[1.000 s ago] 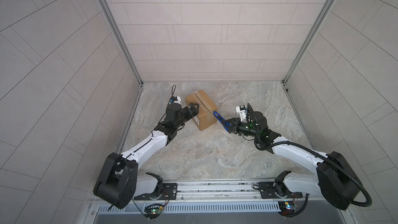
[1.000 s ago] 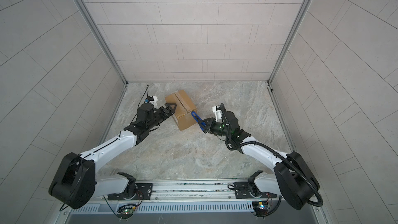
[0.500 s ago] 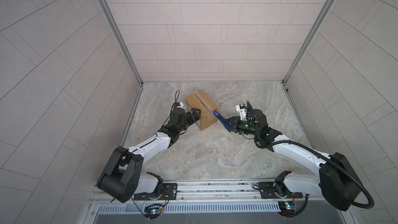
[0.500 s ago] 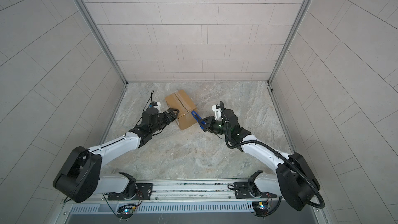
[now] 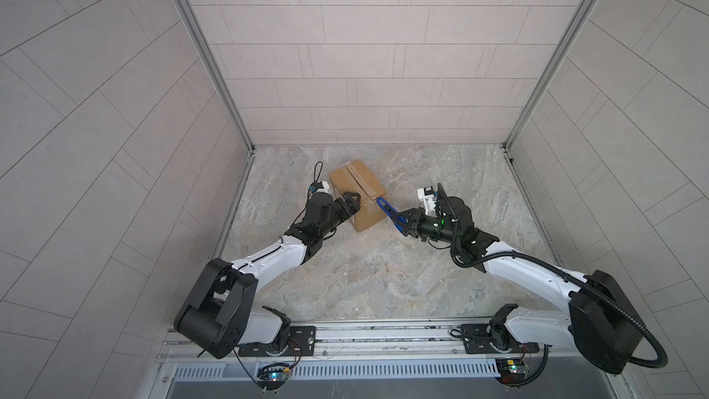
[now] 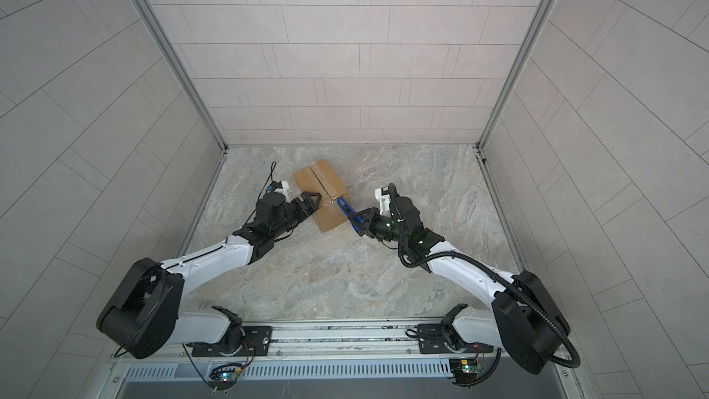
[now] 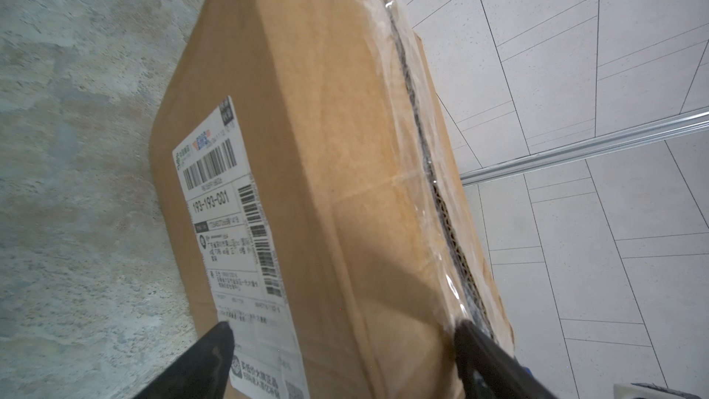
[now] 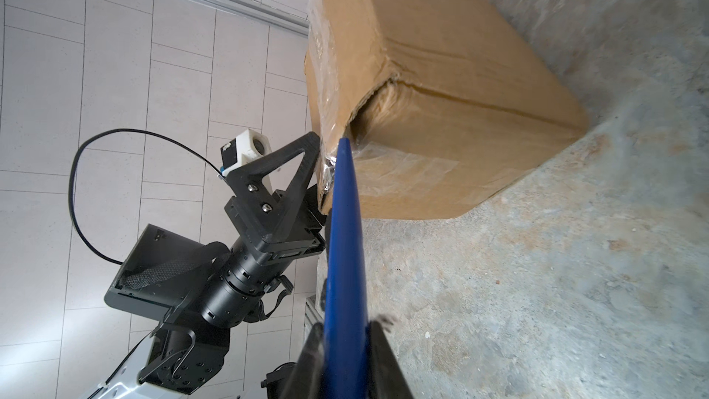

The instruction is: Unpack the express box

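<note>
The express box [image 5: 358, 186] [image 6: 320, 182], a brown carton with clear tape along its top seam [image 7: 422, 147], stands on the stone floor at back centre. A white shipping label [image 7: 230, 224] is on one side. My left gripper [image 5: 351, 205] [image 6: 312, 203] [image 7: 341, 332] is open, straddling the box's near end. One of its fingers [image 8: 295, 163] lies against the taped top. My right gripper [image 5: 403, 220] [image 6: 362, 220] [image 8: 343, 343] is shut on a blue utility knife [image 5: 387, 211] [image 8: 343, 243]. The knife's tip touches the tape at the box's [image 8: 441, 90] near top corner.
Tiled walls [image 5: 383, 51] close in the floor at the back and both sides. Aluminium corner posts [image 5: 234, 117] stand at the back corners. The arms' base rail [image 5: 383, 333] runs along the front edge. Bare stone floor [image 5: 383, 274] lies in front of the box.
My left arm has shifted its elbow while its gripper stays at the box's near end. The knife tip has edged slightly left onto the box's corner.
</note>
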`<state>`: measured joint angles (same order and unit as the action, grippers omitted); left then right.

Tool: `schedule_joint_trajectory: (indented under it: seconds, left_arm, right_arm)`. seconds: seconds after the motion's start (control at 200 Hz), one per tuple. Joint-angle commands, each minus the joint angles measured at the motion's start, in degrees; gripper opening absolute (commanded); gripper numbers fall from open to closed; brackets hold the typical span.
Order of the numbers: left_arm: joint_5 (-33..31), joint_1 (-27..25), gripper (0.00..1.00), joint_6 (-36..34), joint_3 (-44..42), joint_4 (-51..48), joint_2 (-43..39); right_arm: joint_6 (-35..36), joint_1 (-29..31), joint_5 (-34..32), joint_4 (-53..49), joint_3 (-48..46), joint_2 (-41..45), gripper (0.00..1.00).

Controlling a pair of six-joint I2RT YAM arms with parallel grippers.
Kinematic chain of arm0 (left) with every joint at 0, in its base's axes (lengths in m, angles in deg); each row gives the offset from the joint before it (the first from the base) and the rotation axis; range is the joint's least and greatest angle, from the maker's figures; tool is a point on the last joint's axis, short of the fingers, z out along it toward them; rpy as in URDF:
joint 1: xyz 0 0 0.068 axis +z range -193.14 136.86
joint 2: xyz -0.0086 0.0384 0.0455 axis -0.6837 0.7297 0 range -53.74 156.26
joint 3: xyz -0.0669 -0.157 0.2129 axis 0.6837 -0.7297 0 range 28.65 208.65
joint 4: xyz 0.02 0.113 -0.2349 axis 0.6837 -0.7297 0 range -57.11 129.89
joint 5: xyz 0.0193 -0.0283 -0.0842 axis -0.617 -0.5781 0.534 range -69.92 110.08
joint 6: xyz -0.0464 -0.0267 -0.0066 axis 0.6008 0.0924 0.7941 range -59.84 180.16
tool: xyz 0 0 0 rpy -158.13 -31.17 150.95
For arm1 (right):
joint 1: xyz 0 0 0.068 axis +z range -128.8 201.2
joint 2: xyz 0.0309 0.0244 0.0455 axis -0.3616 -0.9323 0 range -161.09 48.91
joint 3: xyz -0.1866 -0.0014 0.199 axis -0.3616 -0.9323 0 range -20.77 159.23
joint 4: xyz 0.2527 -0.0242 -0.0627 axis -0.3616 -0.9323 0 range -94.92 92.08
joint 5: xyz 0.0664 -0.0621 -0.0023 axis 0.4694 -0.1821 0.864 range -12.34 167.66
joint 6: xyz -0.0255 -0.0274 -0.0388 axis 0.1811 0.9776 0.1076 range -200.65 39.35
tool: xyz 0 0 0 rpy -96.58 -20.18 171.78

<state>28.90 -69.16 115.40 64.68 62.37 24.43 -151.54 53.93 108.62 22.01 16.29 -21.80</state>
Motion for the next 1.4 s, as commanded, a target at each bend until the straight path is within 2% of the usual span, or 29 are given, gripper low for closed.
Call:
schedule_joint_trajectory:
  seconds: [0.0,0.26,0.746,0.936,0.956,1.036,1.237,1.397]
  left_arm:
    - [-0.2,-0.5,0.92,0.0,-0.3,0.2,0.2]
    - [0.9,-0.4,0.93,1.3,0.3,3.0,1.0]
    - [0.1,-2.3,0.94,4.4,0.4,6.7,0.5]
    - [-0.2,-2.2,0.94,5.0,0.4,7.3,0.8]
    - [-0.2,-3.9,0.94,5.0,0.4,7.5,0.9]
    - [-0.1,-4.2,0.94,5.2,0.6,7.8,1.0]
    - [-0.2,-4.8,0.94,5.3,1.1,7.9,0.9]
    - [-0.3,-5.0,0.94,5.5,1.2,7.8,0.7]
  right_arm:
    - [1.7,0.2,0.7,3.3,2.4,2.1,0.0]
    - [4.8,0.5,-0.3,-3.4,2.2,2.8,0.0]
    - [2.9,1.8,-1.0,3.8,0.8,-0.5,0.0]
    - [2.6,1.9,-1.4,2.0,3.0,2.3,0.0]
    - [2.5,1.9,-1.4,2.0,3.0,2.4,0.0]
    - [2.6,2.1,-1.6,1.0,2.9,2.5,0.0]
    - [3.7,4.8,-3.3,1.5,2.0,-0.8,0.0]
    - [1.7,5.2,-2.4,6.5,1.1,-3.6,0.0]
